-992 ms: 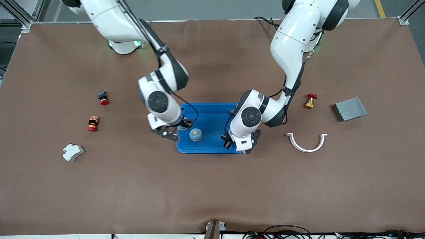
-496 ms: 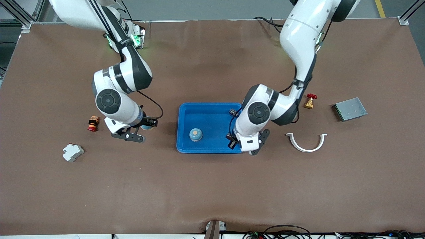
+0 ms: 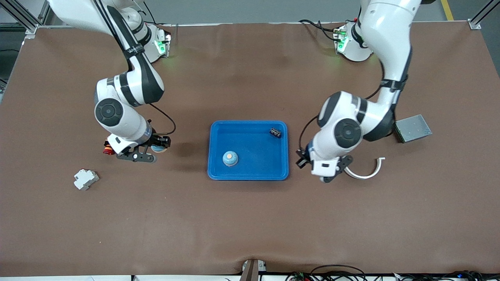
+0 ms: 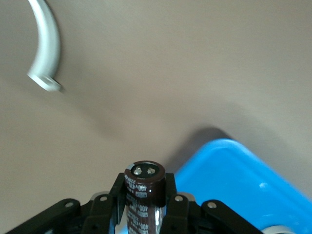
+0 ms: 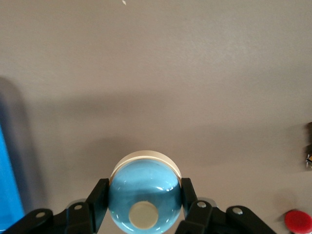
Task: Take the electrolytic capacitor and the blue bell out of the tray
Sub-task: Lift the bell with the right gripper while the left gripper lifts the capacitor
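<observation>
Left gripper (image 4: 144,214) is clamped on the capacitor (image 4: 144,195): dark brown can pinched between both fingers (image 4: 174,212), its terminal end poking out past the fingertips. It hangs over bare brown table (image 3: 250,218), between the blue tray (image 3: 249,176) and the white curved clip (image 3: 369,170); in the left wrist view a corner of the tray sits just off to one side of the jaws and one end of the clip is well out ahead of them. Right gripper (image 5: 144,207) is closed on the bell (image 5: 144,197): blue dome with a cream button, a finger on each side. It is over the table toward the right arm's end, well clear of the tray; the right wrist view catches only a sliver of tray edge at one side of the jaws and a red button cap (image 5: 297,220) off at the other. Front view puts that gripper (image 3: 156,150) right beside the red-and-orange button part (image 3: 107,150). Second blue bell (image 3: 230,158) sits inside the tray, small black part (image 3: 275,132) in the tray's corner toward the left arm's base. Elsewhere on the table: white breaker block (image 3: 85,178) and grey metal box (image 3: 413,128).
</observation>
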### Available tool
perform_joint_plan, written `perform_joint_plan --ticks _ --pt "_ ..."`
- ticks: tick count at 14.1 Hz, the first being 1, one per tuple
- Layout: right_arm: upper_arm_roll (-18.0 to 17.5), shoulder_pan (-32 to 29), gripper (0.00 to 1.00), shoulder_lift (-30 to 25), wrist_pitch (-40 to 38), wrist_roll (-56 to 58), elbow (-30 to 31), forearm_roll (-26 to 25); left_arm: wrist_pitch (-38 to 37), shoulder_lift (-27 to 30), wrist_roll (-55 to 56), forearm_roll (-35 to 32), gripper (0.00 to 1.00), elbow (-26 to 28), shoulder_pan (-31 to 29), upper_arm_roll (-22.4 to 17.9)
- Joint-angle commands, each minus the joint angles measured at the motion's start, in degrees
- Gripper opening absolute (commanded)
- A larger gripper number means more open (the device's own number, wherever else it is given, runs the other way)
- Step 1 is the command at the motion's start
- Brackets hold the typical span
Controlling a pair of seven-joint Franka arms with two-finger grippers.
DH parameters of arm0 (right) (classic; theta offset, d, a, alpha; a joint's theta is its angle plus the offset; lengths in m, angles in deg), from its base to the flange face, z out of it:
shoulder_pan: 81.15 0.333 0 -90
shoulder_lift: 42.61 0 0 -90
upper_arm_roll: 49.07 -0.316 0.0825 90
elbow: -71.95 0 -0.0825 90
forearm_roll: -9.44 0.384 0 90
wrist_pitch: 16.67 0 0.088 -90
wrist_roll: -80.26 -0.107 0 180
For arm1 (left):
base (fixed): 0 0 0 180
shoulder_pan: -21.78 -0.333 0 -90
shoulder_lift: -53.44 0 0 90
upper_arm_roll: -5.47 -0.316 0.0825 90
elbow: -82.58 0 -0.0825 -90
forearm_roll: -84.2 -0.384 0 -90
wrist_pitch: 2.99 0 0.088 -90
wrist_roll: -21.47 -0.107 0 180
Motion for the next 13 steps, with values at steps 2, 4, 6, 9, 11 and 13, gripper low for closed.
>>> perform_joint_plan --ticks 2,4,6,9,11,13 --pt "-0.9 -1.4 0.00 -4.0 10.5 1.8 11.1 -0.7 0.6 9.6 -17.4 -0.9 0.00 13.7 -6.9 0.3" --pt "-0.9 -2.4 0.00 -3.6 15.8 4.1 14.0 -0.7 0.6 9.1 -26.4 -2.7 0.00 14.8 -11.4 0.4" --pt "-1.0 -4.2 0.00 -3.1 18.4 6.2 15.0 -0.7 1.0 8.5 -30.1 -5.6 0.00 15.6 -13.9 0.4" --pt "-1.1 -7.3 0.00 0.2 21.8 9.7 15.5 -0.6 4.9 7.2 -33.2 -9.0 0.00 17.3 -16.0 0.5" --pt "-1.2 -9.6 0.00 2.7 24.6 12.3 15.7 -0.5 8.5 6.3 -33.4 -9.2 0.00 18.4 -15.7 0.4" --pt "-1.2 -10.3 0.00 4.6 25.9 12.9 15.8 -0.5 9.7 4.3 -33.4 -11.9 0.00 18.3 -15.4 0.5"
